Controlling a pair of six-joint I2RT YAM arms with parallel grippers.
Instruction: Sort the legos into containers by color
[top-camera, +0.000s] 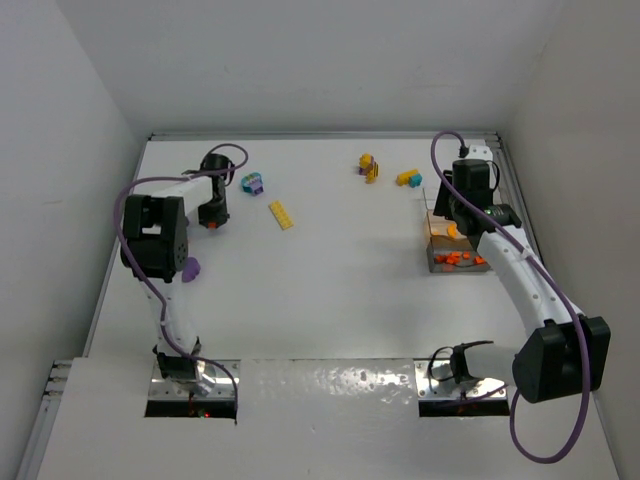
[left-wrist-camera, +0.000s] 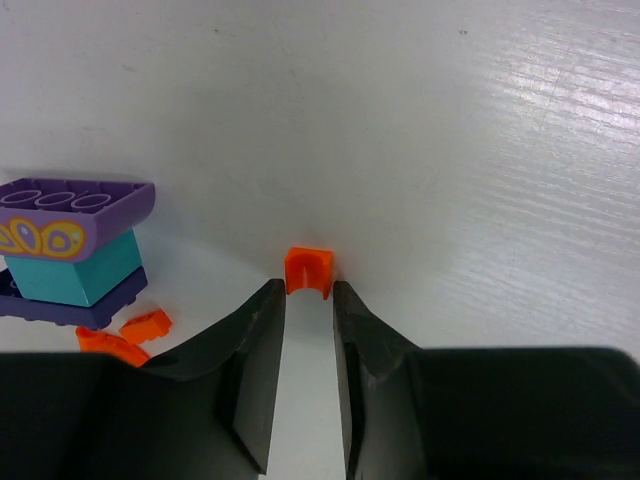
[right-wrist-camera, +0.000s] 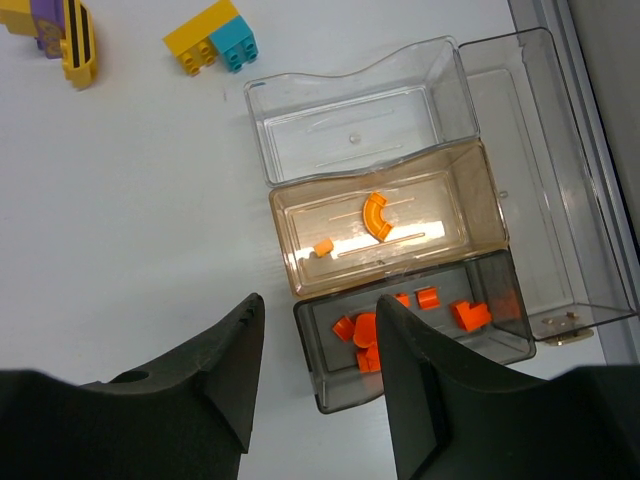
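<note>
My left gripper (left-wrist-camera: 308, 285) is down at the table at the far left (top-camera: 213, 218), its fingertips closing on a small orange brick (left-wrist-camera: 308, 270). A purple-and-teal clump (left-wrist-camera: 70, 250) and two loose orange bits (left-wrist-camera: 145, 323) lie just to its left. My right gripper (right-wrist-camera: 320, 297) is open and empty above the containers (right-wrist-camera: 300, 215) at the right (top-camera: 455, 250). The brownish compartment holds a curved orange piece (right-wrist-camera: 376, 215) and a small orange brick. The dark compartment (right-wrist-camera: 330, 385) holds several orange bricks (right-wrist-camera: 365, 335). The clear compartment (right-wrist-camera: 350, 120) holds nothing.
A yellow plate (top-camera: 281, 214), a purple-teal clump (top-camera: 252, 183), a purple-yellow clump (top-camera: 368, 166) and a yellow-blue brick (top-camera: 408, 178) lie on the far part of the table. A purple piece (top-camera: 190, 267) lies by the left arm. The right wall is close to the containers.
</note>
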